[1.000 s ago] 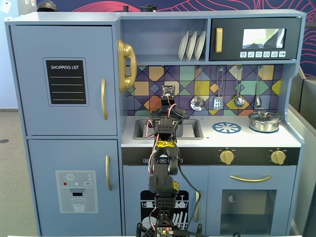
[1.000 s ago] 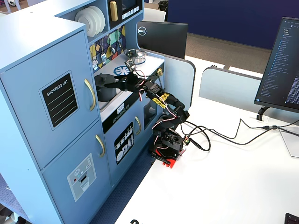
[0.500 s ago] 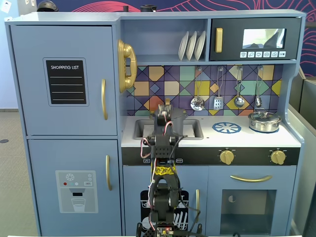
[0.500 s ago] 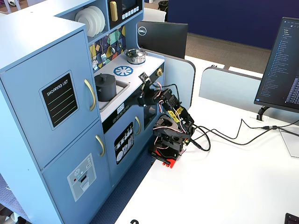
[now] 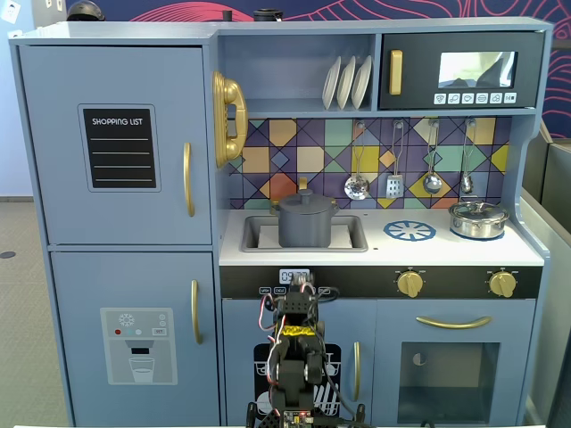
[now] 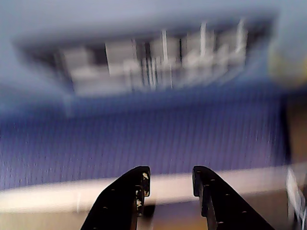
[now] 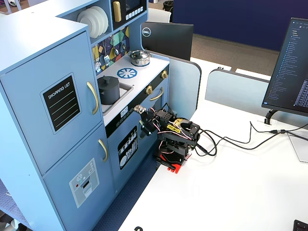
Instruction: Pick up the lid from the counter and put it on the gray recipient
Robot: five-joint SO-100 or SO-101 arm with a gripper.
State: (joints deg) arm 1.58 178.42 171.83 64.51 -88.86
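Observation:
The gray recipient [image 5: 305,229] stands in the sink, a tall dark-gray pot that also shows in another fixed view [image 7: 109,91]. The lid [image 5: 305,204] lies flat on its rim, knob up, and closes it [image 7: 108,79]. My gripper [image 6: 171,176] is open with nothing between its black fingers. The arm is folded low in front of the lower cabinet [image 7: 146,122], well below the counter and apart from the pot. The wrist view is blurred and shows neither pot nor lid.
A shiny steel pot [image 5: 478,218] sits at the counter's right, beside a blue-white burner circle [image 5: 409,231]. Gold knobs [image 5: 409,283] and door handles stick out of the cabinet front. Cables [image 7: 231,140] trail over the white table toward a monitor [image 7: 291,62].
The arm has drawn back from above the sink and folded down in front of the cabinet. The lidded gray pot, hidden behind the arm before, is now in plain view.

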